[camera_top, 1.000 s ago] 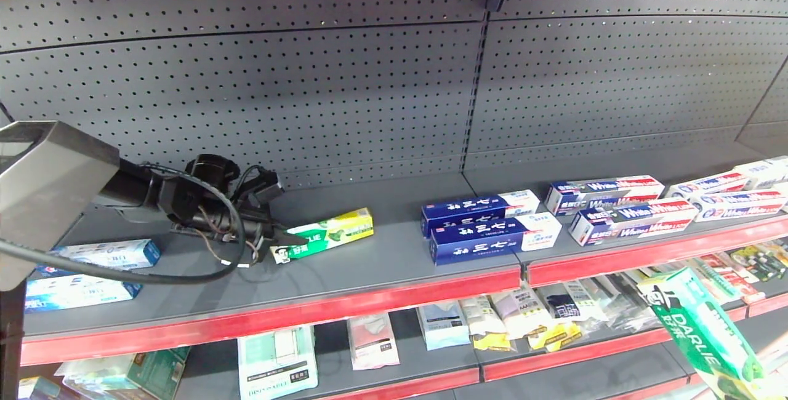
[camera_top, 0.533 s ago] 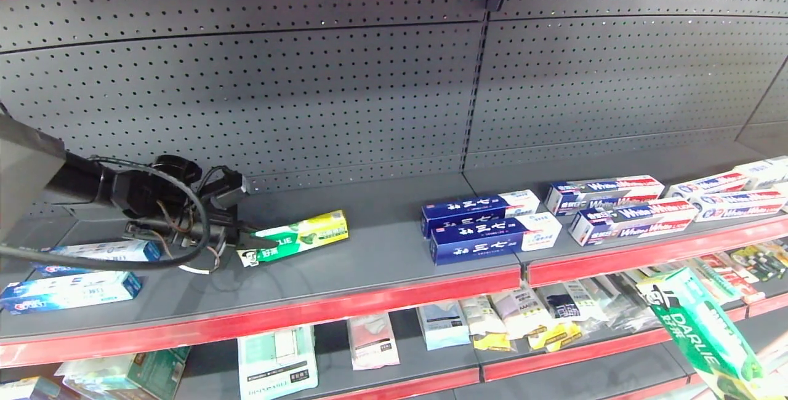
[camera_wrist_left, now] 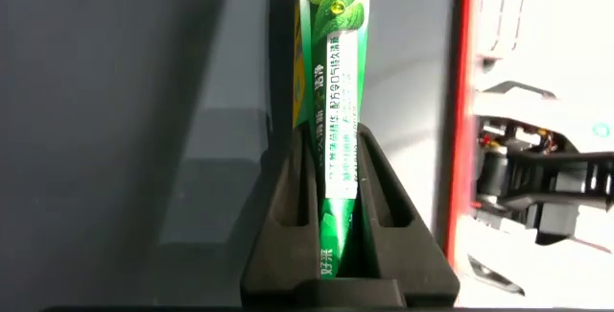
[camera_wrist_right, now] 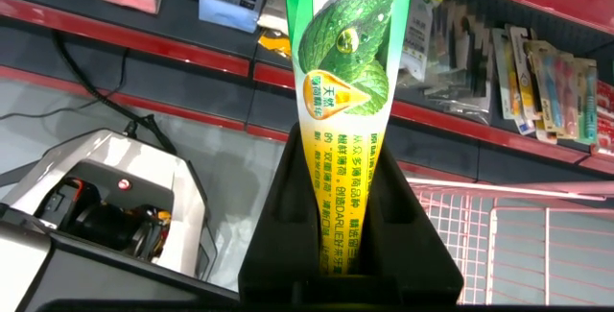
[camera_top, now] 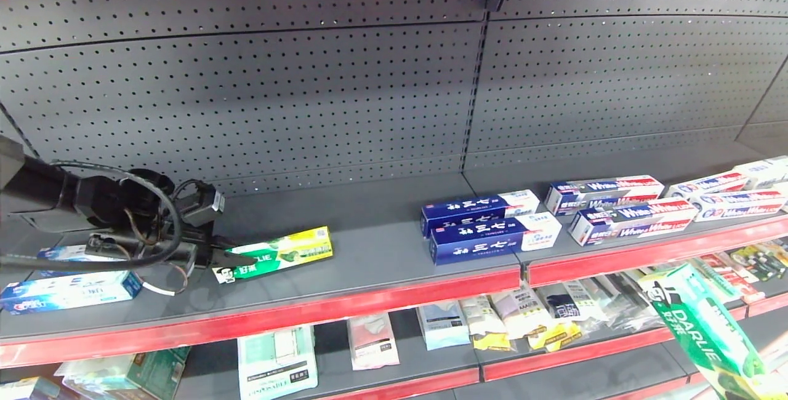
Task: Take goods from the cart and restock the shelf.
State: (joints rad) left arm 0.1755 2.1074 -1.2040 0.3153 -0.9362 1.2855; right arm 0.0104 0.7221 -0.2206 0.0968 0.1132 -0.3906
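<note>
**Head view:** The left gripper (camera_top: 233,257) is clamped on 1 end of a green toothpaste box (camera_top: 280,252). The box lies flat at the grey shelf (camera_top: 369,264), between 2 pale blue boxes (camera_top: 68,289) on the left and 2 dark blue boxes (camera_top: 486,223) on the right. Contact with the deck cannot be told. A second green box (camera_top: 702,326) sits tilted at lower right, before the lower shelves.

**Left wrist view:** Both fingers press the green toothpaste box's sides.

**Right wrist view:** The right gripper (camera_wrist_right: 347,226) is closed on the second green box. A pink wire cart (camera_wrist_right: 537,245) lies behind it.
</note>
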